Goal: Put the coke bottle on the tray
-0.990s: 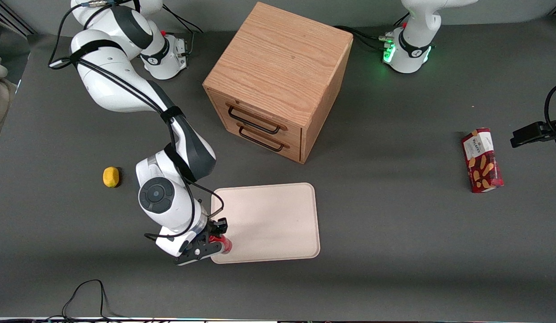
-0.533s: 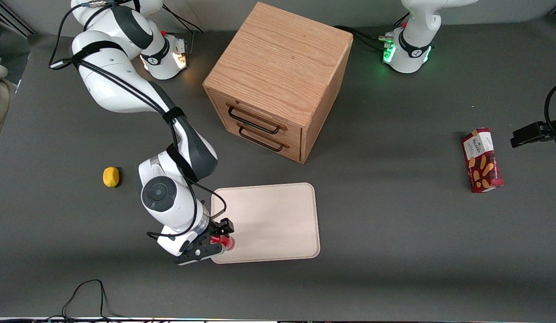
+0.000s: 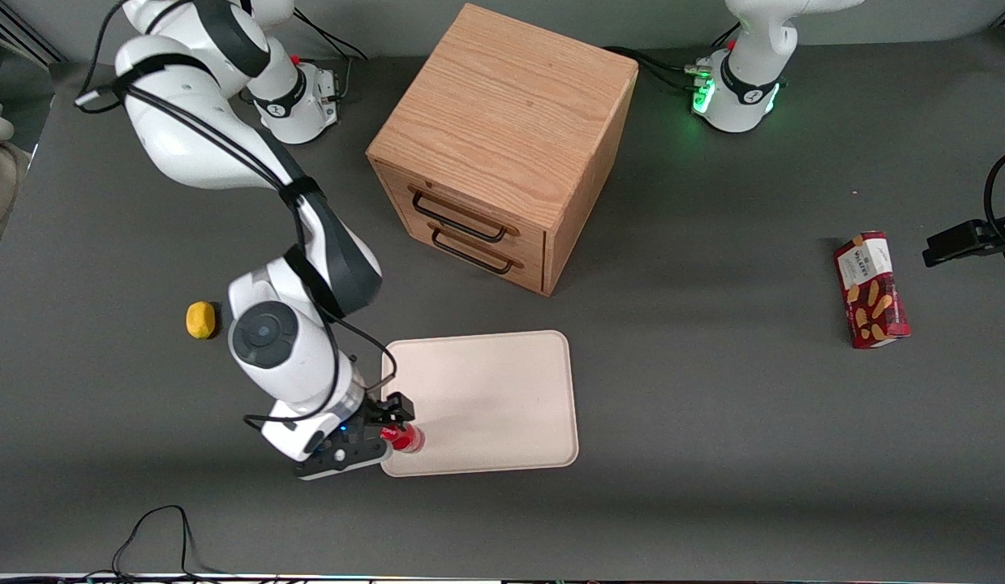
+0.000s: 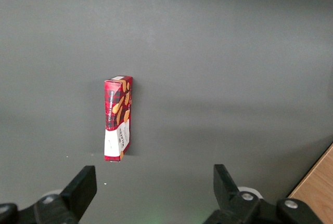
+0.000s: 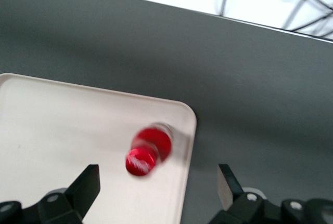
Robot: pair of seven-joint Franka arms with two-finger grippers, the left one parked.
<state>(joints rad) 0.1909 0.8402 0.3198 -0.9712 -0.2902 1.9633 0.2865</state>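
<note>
The coke bottle [image 3: 406, 439], small and red with a red cap, stands upright on the cream-white tray [image 3: 502, 389], at the tray's corner nearest the front camera on the working arm's side. It also shows from above in the right wrist view [image 5: 148, 151], close to the tray's rim [image 5: 186, 151]. My right gripper [image 3: 388, 431] hovers above and just beside the bottle. It is open, with its fingers [image 5: 86, 185] spread wide and clear of the bottle [image 5: 157, 176].
A wooden two-drawer cabinet [image 3: 502, 146] stands farther from the front camera than the tray. A yellow lump [image 3: 200, 319] lies toward the working arm's end. A red biscuit box [image 3: 871, 289] lies toward the parked arm's end and also shows in the left wrist view [image 4: 118, 125].
The gripper was closed around the bottle over the tray corner. It has now let go and pulled up. The bottle stays standing on the tray.
</note>
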